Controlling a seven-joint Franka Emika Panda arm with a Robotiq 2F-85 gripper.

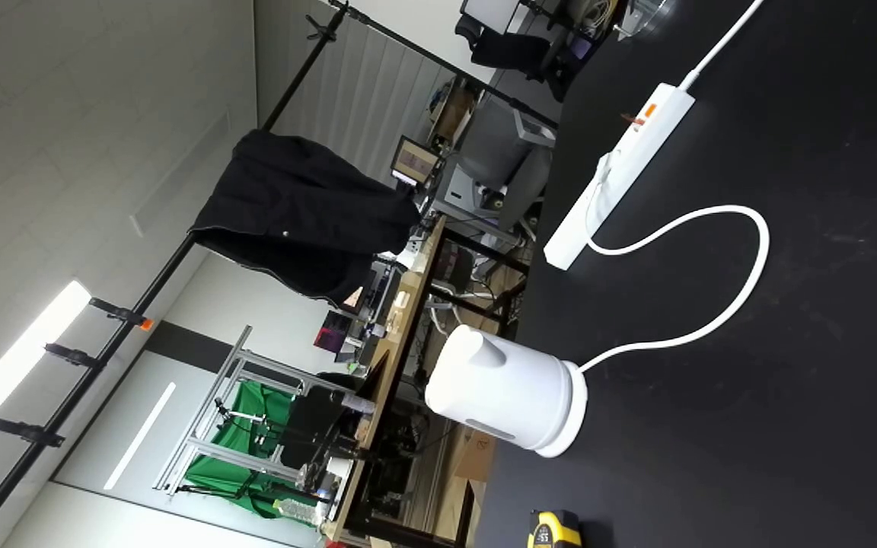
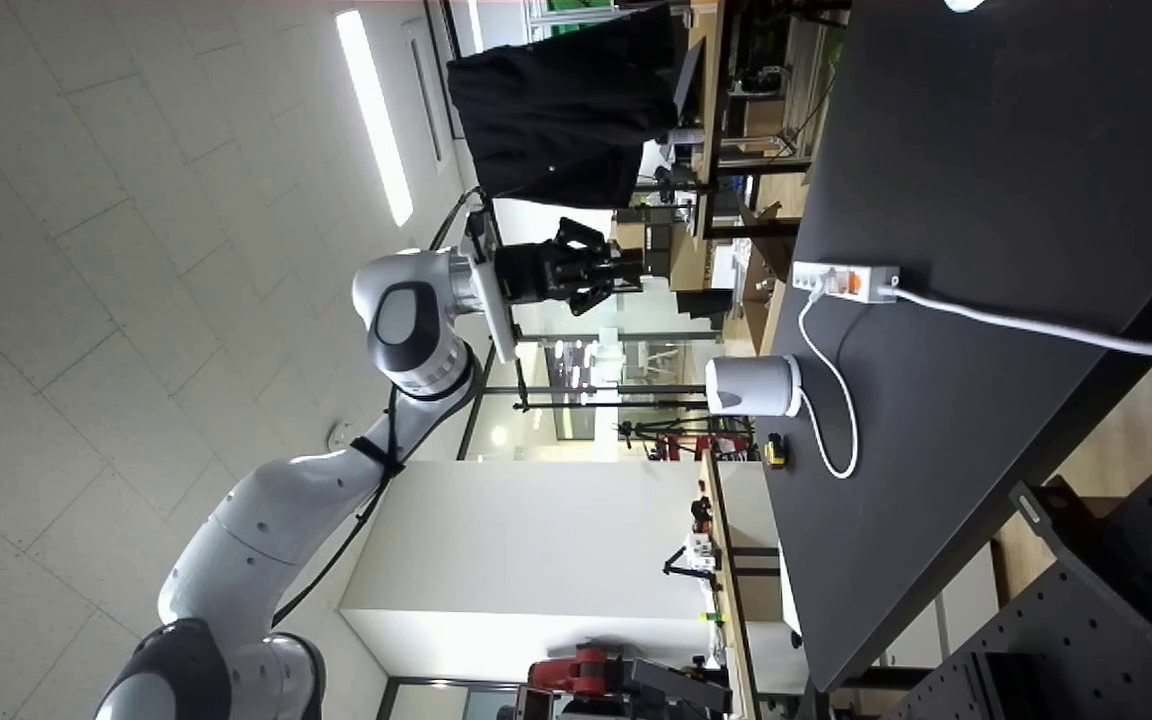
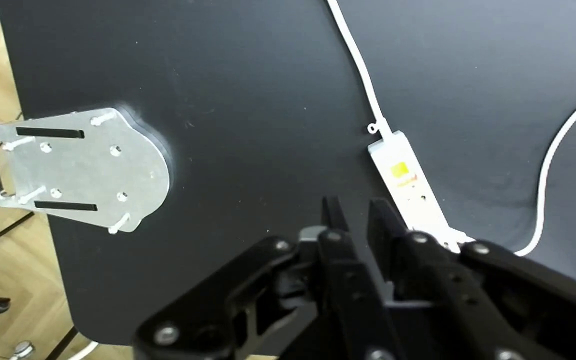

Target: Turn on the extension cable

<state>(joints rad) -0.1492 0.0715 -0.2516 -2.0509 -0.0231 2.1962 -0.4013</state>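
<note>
Our gripper (image 3: 354, 201) is above the black table (image 1: 827, 426), and its fingers (image 3: 335, 216) are almost together; we see a narrow gap between the tips, with nothing held in it. In an exterior view we find the arm (image 2: 266, 510) reaching over, the gripper well apart from the table top.

The extension cable (image 1: 623, 181), a long white power strip, lies on this table. In the wrist view it is beyond the fingertips, and its nearer end is partly hidden by the gripper. Close to the other end we notice the orange switch (image 1: 650, 110); whether it is on, we cannot tell. From this same end goes out its own white cord (image 1: 724, 41).

Farther along the strip sits a white plug (image 1: 606, 164), and from it a thinner lead (image 1: 658, 345) curves to the base of the white kettle (image 1: 499, 388), which stands upright. Near the kettle we see a yellow and black tape measure (image 1: 556, 530). In the wrist view a metal plate (image 3: 88, 170) lies at the table edge, its handle end reaching past it.
</note>
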